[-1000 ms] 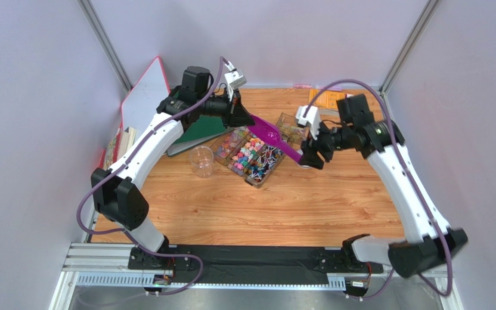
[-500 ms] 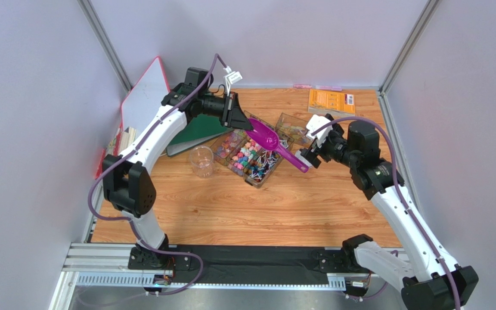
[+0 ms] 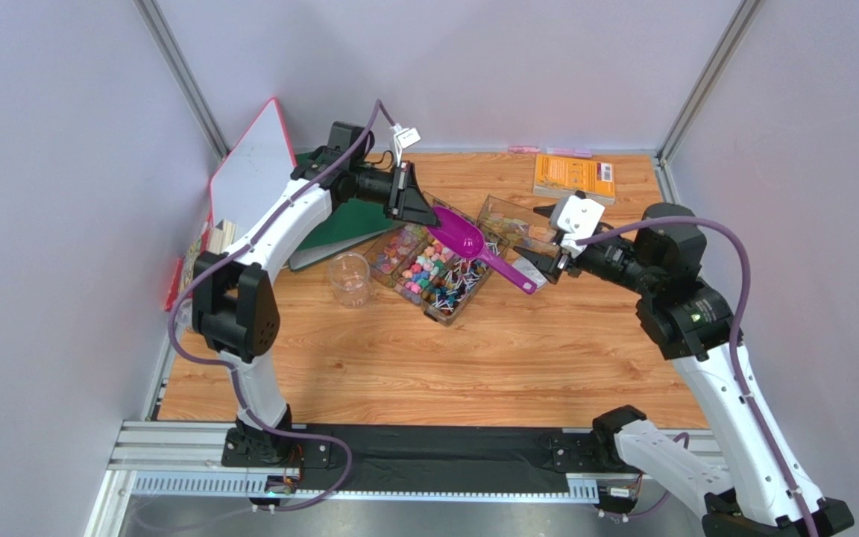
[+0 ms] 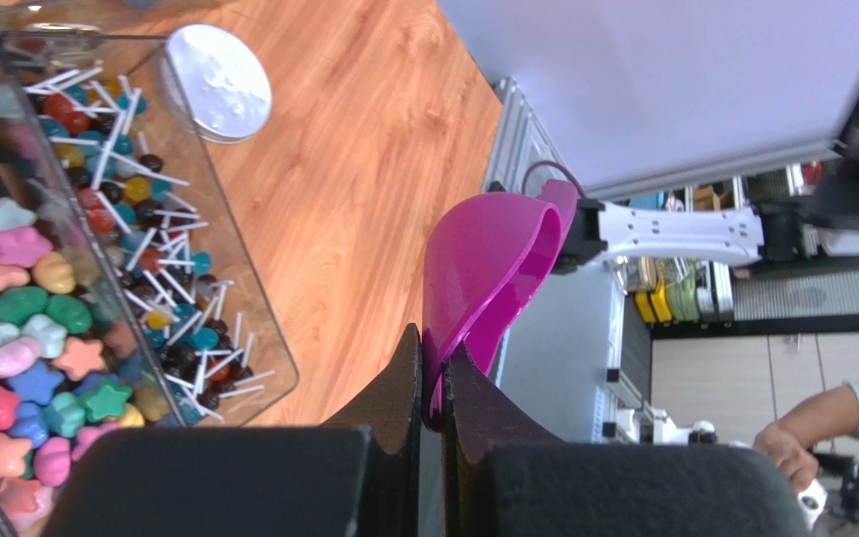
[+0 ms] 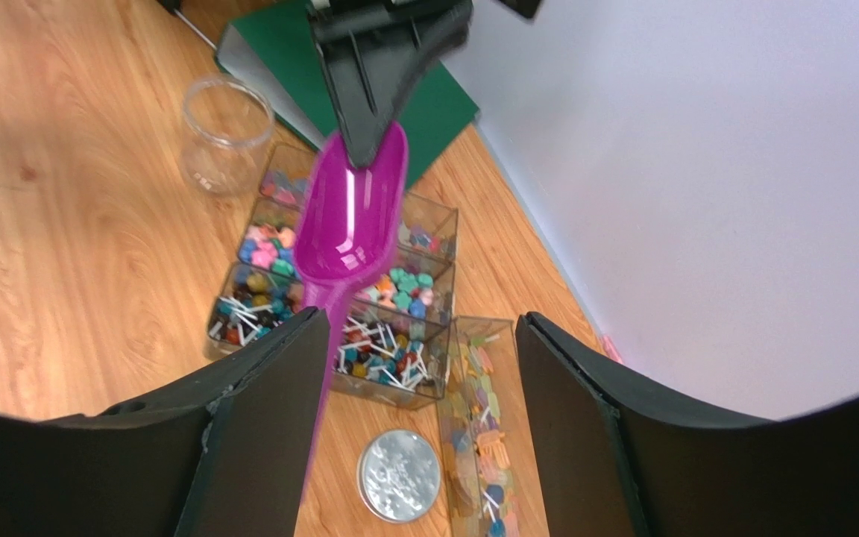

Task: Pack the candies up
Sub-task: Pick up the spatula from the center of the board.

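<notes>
The tiny, light, slippery candies [image 3: 434, 272] should suit scooping over pinching: the left claw [image 3: 423, 213] clamps the bowl rim of the purple scoop [image 3: 462, 235], the right claw [image 3: 533, 269] gapes wide beside its handle

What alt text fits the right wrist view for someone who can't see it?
The left gripper pinches the bowl end of a purple scoop above a clear tray of candies, its handle reaching toward the open right gripper in the foreground. A clear cup and a round silver lid sit on the wooden table.
</notes>
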Controlling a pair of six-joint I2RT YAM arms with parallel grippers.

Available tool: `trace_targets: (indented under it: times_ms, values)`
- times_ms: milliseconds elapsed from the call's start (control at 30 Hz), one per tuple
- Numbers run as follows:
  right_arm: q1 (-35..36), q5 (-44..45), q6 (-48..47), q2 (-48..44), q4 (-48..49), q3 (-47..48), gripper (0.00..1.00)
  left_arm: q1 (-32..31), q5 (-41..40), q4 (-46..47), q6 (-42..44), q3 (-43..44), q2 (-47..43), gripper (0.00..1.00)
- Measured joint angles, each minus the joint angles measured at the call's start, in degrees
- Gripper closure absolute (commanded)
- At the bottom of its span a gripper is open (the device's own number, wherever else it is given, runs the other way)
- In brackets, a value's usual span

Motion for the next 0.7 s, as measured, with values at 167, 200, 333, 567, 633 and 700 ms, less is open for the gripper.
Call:
trace_targets:
  times_ms: [167, 200, 333, 567, 633, 700]
  values:
    - [0.07, -2.10, 1.09, 4.76, -5.75, 6.14, 0.35, 0.07, -3.39, 0.96, -2.32, 3.10, 4.55, 1.00]
    - [0.07, -2.03, 0.98, 6.25, -6.93, 6.21, 0.34, 0.07, -4.20, 1.09, -2.95, 3.37, 4.83, 1.00]
    - [0.07, -1.68, 0.48, 10.88, -10.51, 5.25, 0.33, 0.07, -6.69, 2.10, -5.25, 3.98, 4.94, 1.00]
    - [0.90, 0.26, 0.11, 13.75, -12.28, 3.08, 0.34, 0.07, -10.49, 3.41, -8.98, 4.26, 4.37, 1.00]
    - [1.42, 1.05, 0.11, 13.75, -11.28, 2.25, 0.33, 0.07, -10.80, 3.74, -9.94, 4.24, 4.15, 1.00]
    - [1.92, 1.88, 0.09, 13.81, -10.19, 1.33, 0.32, 0.07, -10.78, 4.07, -10.82, 4.17, 3.82, 1.00]
